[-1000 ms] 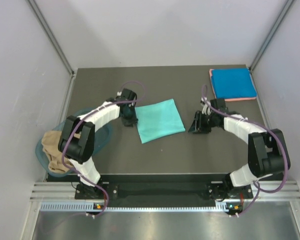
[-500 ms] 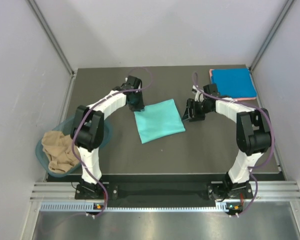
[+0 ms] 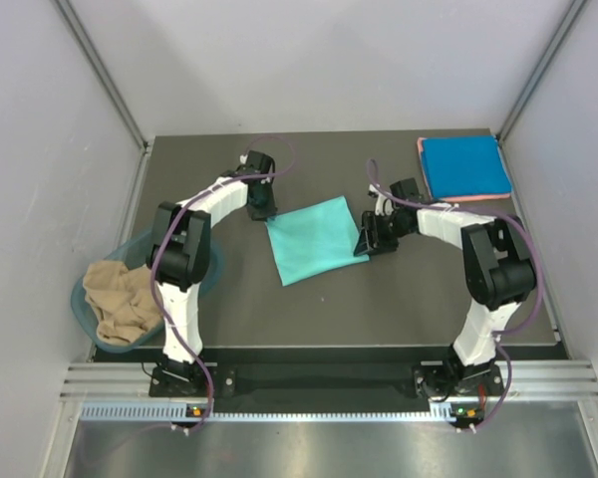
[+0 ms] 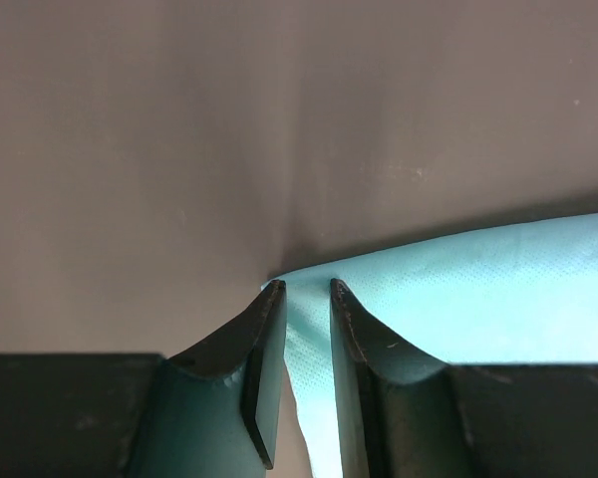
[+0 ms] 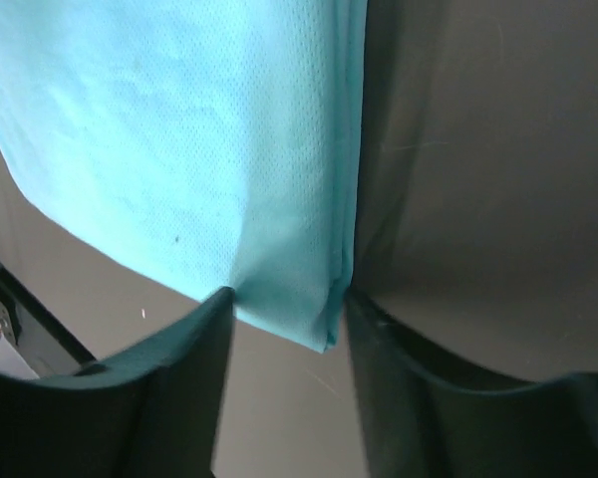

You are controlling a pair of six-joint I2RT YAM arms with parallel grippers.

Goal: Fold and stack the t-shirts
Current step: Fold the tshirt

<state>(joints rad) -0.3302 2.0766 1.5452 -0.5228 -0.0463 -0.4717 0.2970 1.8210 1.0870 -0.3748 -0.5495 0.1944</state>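
Nearest on my left, the tan t-shirt (image 3: 120, 304) lies bunched in the tub (image 3: 212, 271). In the middle of the worktop (image 3: 399, 299) the folded teal t-shirt (image 3: 317, 239) lies flat. My left claw (image 4: 304, 289) sits at its far left corner, parted only narrowly with cloth in the gap. I cannot tell whether it pinches. My right claw (image 5: 287, 299) straddles the near right corner, fingers well apart, gripping nothing. Farthest right, the blue t-shirt (image 3: 465, 164) rests folded on the pink t-shirt (image 3: 473, 198).

Nothing here to read.
The teal t-shirt (image 3: 317, 239) mid-table, the blue t-shirt (image 3: 465, 166) at far right and the tub (image 3: 77, 297) at near left show no legible print.
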